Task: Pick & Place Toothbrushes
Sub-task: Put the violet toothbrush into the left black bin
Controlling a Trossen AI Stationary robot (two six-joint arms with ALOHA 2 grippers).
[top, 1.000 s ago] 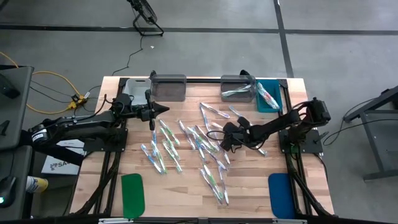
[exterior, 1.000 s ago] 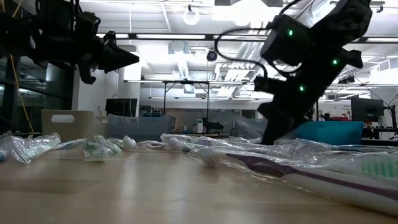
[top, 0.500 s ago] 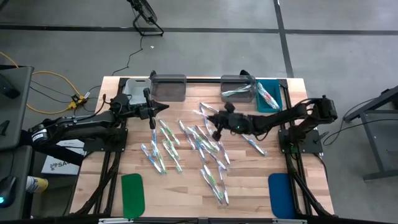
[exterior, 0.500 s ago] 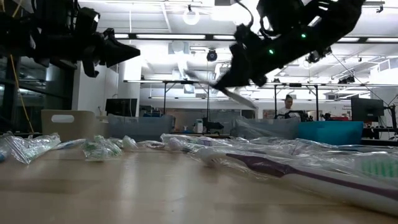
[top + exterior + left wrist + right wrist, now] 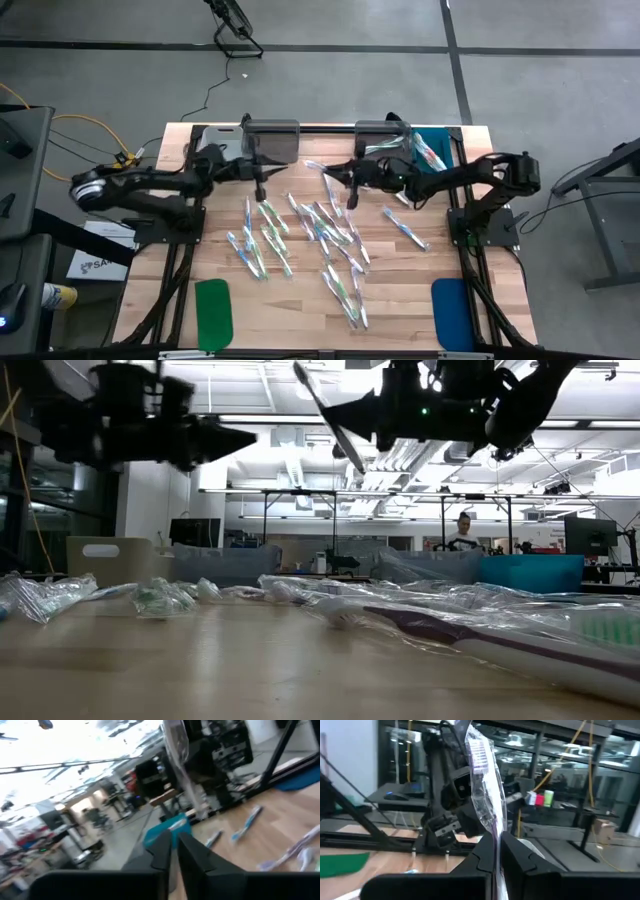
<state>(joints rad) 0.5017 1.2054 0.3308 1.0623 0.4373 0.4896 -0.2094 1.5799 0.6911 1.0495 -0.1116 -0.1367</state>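
Several clear-wrapped toothbrushes (image 5: 322, 228) lie flat and scattered over the middle of the wooden table (image 5: 300, 320). My right gripper (image 5: 348, 178) hovers above the far part of the pile, level and pointing toward the table's left, shut on one wrapped toothbrush (image 5: 482, 785) with purple accents. That brush shows as a slanting stick (image 5: 312, 395) in the low view. My left gripper (image 5: 268, 172) hangs in the air near the left grey bin (image 5: 272, 140). Its fingers (image 5: 161, 849) stand together with only a slit between them, and nothing in it. My right gripper pinches the toothbrush's wrapped handle (image 5: 495, 834) between its two fingers, well below the bristle head (image 5: 479, 751). The fingers lie level, coming from the table's right, across the brush. The brush is lifted clear of the table and stands tilted, head end up.
At the far edge stand two grey bins; the right one (image 5: 382, 142) and a teal bin (image 5: 432, 156) beside it hold toothbrushes. A green pad (image 5: 213, 310) and a blue pad (image 5: 450, 312) lie at the near corners. A person (image 5: 462, 532) stands far behind the table.
My right gripper has risen from the pile with one toothbrush, gone toward the table's far edge and a little left, and tipped from pointing down to level. The brush has come clear of the table. My left gripper has moved toward the table's right, along the left grey bin.
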